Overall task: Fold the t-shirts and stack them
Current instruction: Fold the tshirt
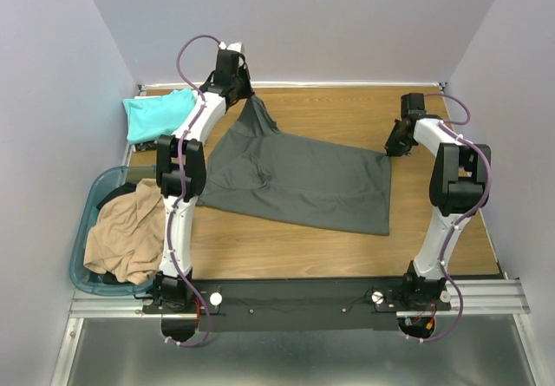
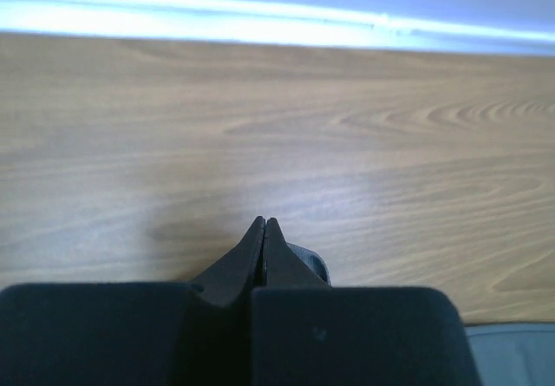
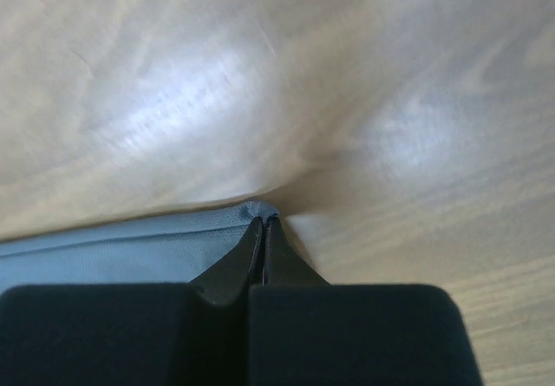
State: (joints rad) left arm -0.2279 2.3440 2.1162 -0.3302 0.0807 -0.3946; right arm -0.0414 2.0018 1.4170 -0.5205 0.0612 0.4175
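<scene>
Your big dark grey cotton t-shirt (image 1: 295, 182) is stretched out between the two grippers, mostly lying flat on the wood-grain table (image 1: 347, 113). The left gripper (image 1: 249, 94) has its jaws pinched tight on one corner of that shirt and holds it up off the table, so the cloth rises in a narrow peak right up to the fingertips. In the left wrist view you only get a sliver of grey fabric peeking out beside the closed fingers, with bare wood ahead of them.

The right gripper (image 1: 393, 147) is clamped shut too, nipping the opposite corner of the same shirt low down near the table. In the right wrist view you can see the hemmed corner sitting right at the fingertips, cloth trailing off to the left of them and bare wood beyond.

Further out, a teal shirt (image 1: 156, 113) lies folded in a rectangle on the table just to the left of your left gripper, not touching the grey one. Nearer the arm bases, well to the left of and behind that gripper, a translucent blue-green plastic basket (image 1: 82, 251) sits at the table edge with a tan shirt (image 1: 126, 234) heaped in it and spilling over the rim. Something dark is under the tan one, can't tell what.
</scene>
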